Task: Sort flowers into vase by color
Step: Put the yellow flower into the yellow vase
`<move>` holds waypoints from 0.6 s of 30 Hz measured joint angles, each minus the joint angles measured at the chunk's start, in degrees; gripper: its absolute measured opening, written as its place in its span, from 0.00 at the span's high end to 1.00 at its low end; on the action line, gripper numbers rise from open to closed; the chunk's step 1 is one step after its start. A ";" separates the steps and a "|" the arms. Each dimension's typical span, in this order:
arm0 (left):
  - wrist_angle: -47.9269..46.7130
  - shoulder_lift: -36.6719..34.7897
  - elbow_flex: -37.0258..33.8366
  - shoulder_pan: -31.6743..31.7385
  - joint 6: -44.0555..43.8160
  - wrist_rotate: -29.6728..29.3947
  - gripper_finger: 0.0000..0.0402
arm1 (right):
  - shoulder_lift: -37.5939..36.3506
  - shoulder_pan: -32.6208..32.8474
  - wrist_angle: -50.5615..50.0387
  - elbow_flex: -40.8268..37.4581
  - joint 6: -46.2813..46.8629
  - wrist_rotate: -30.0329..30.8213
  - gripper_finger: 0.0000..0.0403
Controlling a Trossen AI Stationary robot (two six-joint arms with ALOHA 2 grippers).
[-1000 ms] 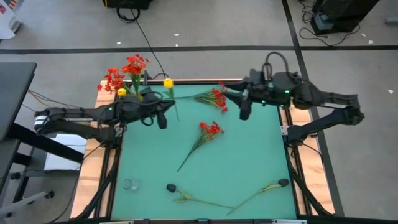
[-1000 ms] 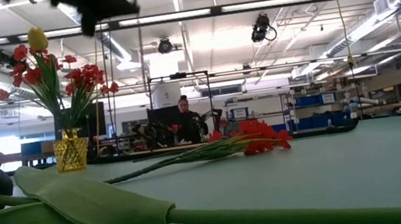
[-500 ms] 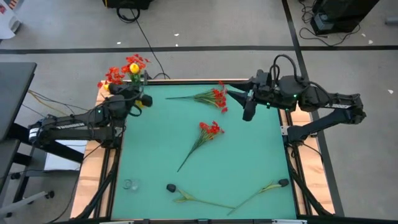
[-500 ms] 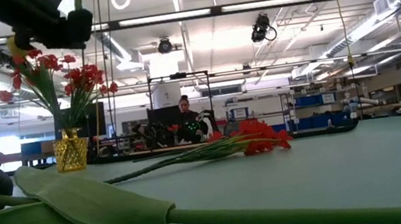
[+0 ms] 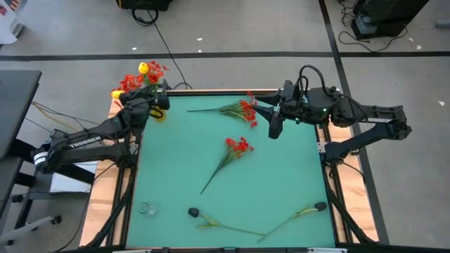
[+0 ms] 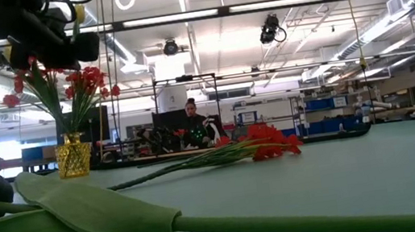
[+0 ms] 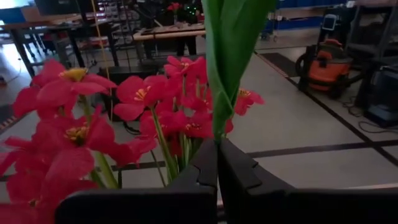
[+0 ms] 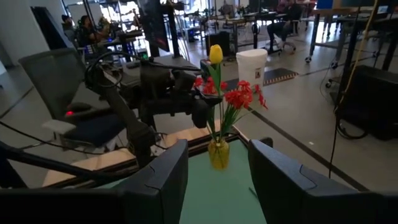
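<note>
The yellow vase (image 5: 160,114) stands at the table's far left corner with red sprays (image 5: 130,82) in it; the low view shows the vase (image 6: 73,156) and the right wrist view shows the vase (image 8: 219,154). My left gripper (image 5: 155,105) hovers just above it, shut on a tulip stem whose yellow head (image 5: 143,68) rises over the bouquet. A second yellow head (image 5: 116,93) shows beside the reds. My right gripper (image 5: 275,127) is open, above the table's far right part, touching nothing. My left gripper pinches the tulip's green stem and leaf (image 7: 217,127) between its two shut fingers, coming roughly level from the table's left and lying across the stem. The stem stands upright, its top leaving the wrist view. The gripper hides its lower end.
One red spray (image 5: 239,109) lies near the far edge and another red spray (image 5: 237,146) at mid-table. Two green stems with dark ends (image 5: 194,211) (image 5: 320,206) lie by the near edge, next to a small clear object (image 5: 145,208). A person (image 6: 193,126) stands beyond the table.
My left gripper has carried the yellow tulip from above the table's far left part toward the far left corner, ending over the vase. The tulip has gone from slanting over the table to standing upright among the red sprays.
</note>
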 joint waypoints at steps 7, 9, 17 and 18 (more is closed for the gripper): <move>-2.53 -0.04 0.02 -0.20 -3.10 0.42 0.98 | 0.02 -0.83 -0.02 0.00 -0.18 -0.02 0.56; -4.80 -0.03 0.02 -0.20 -3.13 1.67 0.97 | 0.02 -1.11 -0.02 0.00 -0.18 -0.02 0.56; -12.21 -0.04 0.09 -0.07 -7.10 6.03 0.78 | 0.02 -1.18 -0.02 0.00 0.46 -0.02 0.56; -13.44 -0.04 0.09 -0.07 -7.24 7.52 0.74 | 0.02 -1.18 -0.02 0.00 0.90 -0.02 0.56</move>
